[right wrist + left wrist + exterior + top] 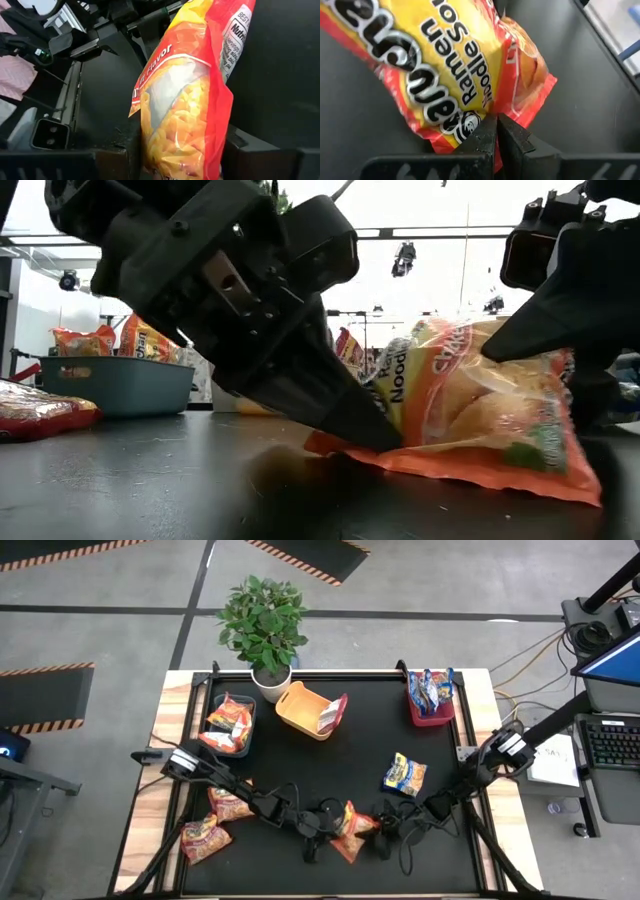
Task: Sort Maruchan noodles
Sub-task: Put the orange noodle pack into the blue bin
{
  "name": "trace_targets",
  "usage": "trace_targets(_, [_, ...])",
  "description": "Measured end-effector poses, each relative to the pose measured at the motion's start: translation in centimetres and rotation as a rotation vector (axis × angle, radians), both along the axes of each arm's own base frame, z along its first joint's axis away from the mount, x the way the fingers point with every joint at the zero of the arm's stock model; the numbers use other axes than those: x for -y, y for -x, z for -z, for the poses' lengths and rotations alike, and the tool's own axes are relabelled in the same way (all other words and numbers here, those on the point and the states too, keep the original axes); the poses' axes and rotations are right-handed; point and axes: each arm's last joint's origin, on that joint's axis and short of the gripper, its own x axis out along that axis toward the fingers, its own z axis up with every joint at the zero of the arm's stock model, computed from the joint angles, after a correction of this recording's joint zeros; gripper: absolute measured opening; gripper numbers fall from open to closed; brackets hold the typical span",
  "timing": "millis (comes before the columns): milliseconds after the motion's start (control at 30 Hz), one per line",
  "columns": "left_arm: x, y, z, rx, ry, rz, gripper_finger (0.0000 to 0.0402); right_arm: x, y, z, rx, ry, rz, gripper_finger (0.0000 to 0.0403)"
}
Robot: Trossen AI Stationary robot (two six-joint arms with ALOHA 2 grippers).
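Left hand (322, 830): clenched on the edge of an orange crinkly plastic ramen packet (351, 830), front-centre on the black bench (360, 740). Right hand (385, 833): fingers straddling the packet's other end, not yet clamped. Step judged a handover; next, right hand grips, left releases.

A packet (352, 831) stands between my grippers at the table's (330, 755) front. Three bins (309, 710) line the back edge. Another packet (404, 774) lies to the right.
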Motion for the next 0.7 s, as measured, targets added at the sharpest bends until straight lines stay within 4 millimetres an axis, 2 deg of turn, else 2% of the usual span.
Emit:
trace_targets(200, [-0.4, 0.9, -2.3, -0.041, -0.056, 0.025, 0.0, 0.1, 0.0, -0.1, 0.026, 0.121, -0.021, 0.0146])
trace_targets(500, [-0.5, 1.6, -8.1, 0.118, -0.035, 0.054, 0.0, -0.3, 0.3, -0.2, 0.07, 0.348, -0.053, 0.0146])
trace_targets(600, [-0.6, 1.8, -8.9, 0.143, -0.01, 0.045, 0.0009, -0.5, 0.5, -0.3, 0.082, 0.425, -0.053, 0.0146])
trace_targets(700, [-0.7, 2.0, -8.8, 0.126, 0.029, 0.018, 0.0037, -0.8, 0.8, -0.3, 0.092, 0.487, -0.067, 0.0146])
